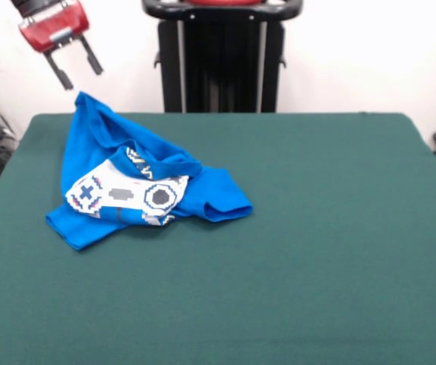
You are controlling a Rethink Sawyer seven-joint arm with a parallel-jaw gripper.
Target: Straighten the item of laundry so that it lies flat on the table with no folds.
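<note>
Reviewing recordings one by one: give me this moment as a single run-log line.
gripper: open, raised above shirt's peak, holding nothing | T-shirt: crumpled, folded over, one corner peaked | table: shirt on its left part in front view | task: not done

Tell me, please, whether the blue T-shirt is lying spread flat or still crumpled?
Crumpled. The T-shirt sits bunched on the table, fabric folded over the controller print and one corner peaked up below the open hand.
</note>
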